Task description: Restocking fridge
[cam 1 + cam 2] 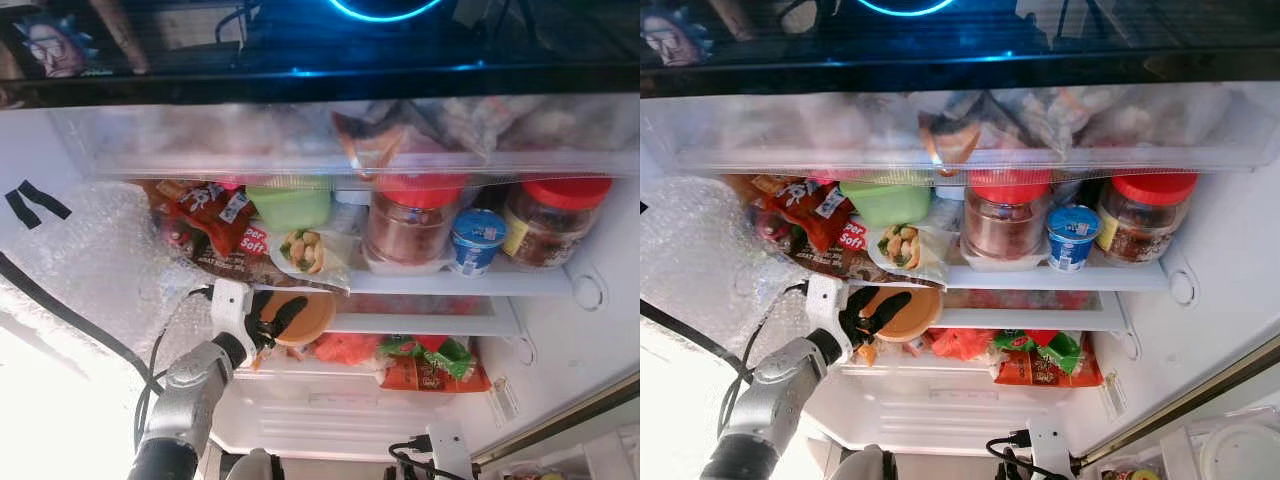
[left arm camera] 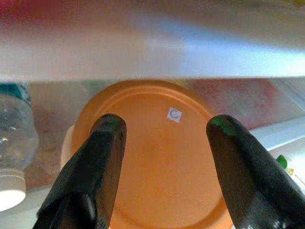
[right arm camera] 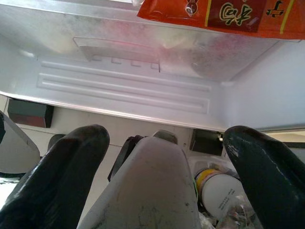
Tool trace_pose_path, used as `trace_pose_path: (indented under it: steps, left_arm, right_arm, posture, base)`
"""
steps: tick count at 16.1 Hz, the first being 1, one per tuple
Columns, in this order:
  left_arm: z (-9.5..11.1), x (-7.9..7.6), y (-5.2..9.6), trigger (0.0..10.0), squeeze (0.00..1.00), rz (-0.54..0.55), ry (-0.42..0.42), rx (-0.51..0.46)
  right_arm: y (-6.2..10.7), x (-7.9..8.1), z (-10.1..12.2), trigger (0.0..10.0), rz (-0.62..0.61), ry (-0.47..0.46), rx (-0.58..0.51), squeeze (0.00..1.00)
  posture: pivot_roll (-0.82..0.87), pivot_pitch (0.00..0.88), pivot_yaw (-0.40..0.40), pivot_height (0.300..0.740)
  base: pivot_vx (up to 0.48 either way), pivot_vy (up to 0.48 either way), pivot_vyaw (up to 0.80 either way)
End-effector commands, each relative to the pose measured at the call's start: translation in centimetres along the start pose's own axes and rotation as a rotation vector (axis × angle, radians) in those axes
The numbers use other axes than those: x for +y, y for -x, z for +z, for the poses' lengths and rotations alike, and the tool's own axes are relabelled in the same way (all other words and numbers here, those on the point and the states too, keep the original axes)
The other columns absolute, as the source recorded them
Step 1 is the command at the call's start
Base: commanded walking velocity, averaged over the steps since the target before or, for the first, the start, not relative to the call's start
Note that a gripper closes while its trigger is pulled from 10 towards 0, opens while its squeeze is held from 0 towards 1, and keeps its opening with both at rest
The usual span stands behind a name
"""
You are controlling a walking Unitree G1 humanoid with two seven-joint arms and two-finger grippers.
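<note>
Your left gripper hides part of the orange lid. The shelf above it blurs out, and the water bottle is cut by the frame edge.

Fridge shelf carries two red-lidded jars, perhaps a brown spread or powder.

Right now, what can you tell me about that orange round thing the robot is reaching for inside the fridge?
The orange container looks like smooth plastic, round, with a flat lid or base facing the wrist camera and a small white sticker marked with a C-like sign. It sits tilted on the lower fridge shelf, left of a green and orange snack bag. The left end effector has its two black fingers spread open across the container's face; whether they touch it is unclear.
</note>
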State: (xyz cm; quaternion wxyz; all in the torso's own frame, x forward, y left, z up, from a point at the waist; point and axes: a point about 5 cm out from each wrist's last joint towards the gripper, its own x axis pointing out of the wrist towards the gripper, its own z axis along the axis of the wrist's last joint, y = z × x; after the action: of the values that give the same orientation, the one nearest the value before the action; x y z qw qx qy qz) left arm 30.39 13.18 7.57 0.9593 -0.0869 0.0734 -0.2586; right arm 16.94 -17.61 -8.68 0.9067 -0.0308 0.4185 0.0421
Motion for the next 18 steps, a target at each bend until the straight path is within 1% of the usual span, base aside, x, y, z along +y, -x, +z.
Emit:
trace_pose_path:
  steps: [1,5,9,11,12,14,16,18]
  left_arm:
    - [-0.4,0.1,0.0,10.0,0.0,-0.005,-0.015,0.029]
    - [-1.1,-0.1,-0.5,10.0,0.0,-0.013,-0.058,0.066]
    - [-0.8,-0.1,-1.3,10.0,0.0,0.013,-0.066,0.052]
    - [-0.6,0.0,-1.8,10.0,0.0,0.033,-0.086,0.045]
    - [-0.4,0.2,-2.1,10.0,0.0,0.053,-0.1,0.036]
    - [0.3,0.4,-2.8,10.0,0.0,0.094,-0.1,0.004]
    - [1.0,0.2,-3.4,10.0,0.0,0.115,-0.104,-0.045]
    - [1.2,0.0,-3.3,10.0,0.0,0.103,-0.122,-0.067]
  right_arm:
    - [0.3,0.2,-1.4,10.0,0.005,-0.003,0.054,0.0]
    - [0.3,0.2,-1.3,10.0,0.006,-0.003,0.053,0.0]
    - [0.3,0.3,-1.3,10.0,0.007,-0.005,0.053,0.0]
    - [0.3,0.3,-1.4,10.0,0.006,-0.005,0.054,0.0]
    - [0.3,0.3,-1.4,10.0,0.007,-0.005,0.053,0.0]
    - [0.3,0.3,-1.3,10.0,0.009,-0.004,0.052,0.0]
    - [0.3,0.3,-1.3,10.0,0.009,-0.002,0.052,0.0]
    - [0.3,0.4,-1.3,10.0,0.007,-0.004,0.05,0.0]
  posture:
    - [-0.05,0.077,0.043,0.665]
    - [-0.05,0.079,0.044,0.665]
    - [-0.05,0.08,0.044,0.665]
    - [-0.05,0.08,0.045,0.665]
    - [-0.05,0.082,0.045,0.665]
    - [-0.05,0.083,0.045,0.665]
    - [-0.05,0.085,0.044,0.665]
    - [-0.05,0.086,0.046,0.665]
  base:
    - [0.0,0.0,0.0]
    - [0.0,0.0,0.0]
    - [0.0,0.0,0.0]
    - [0.0,0.0,0.0]
    - [0.0,0.0,0.0]
    - [0.0,0.0,0.0]
    - [0.0,0.0,0.0]
    - [0.0,0.0,0.0]
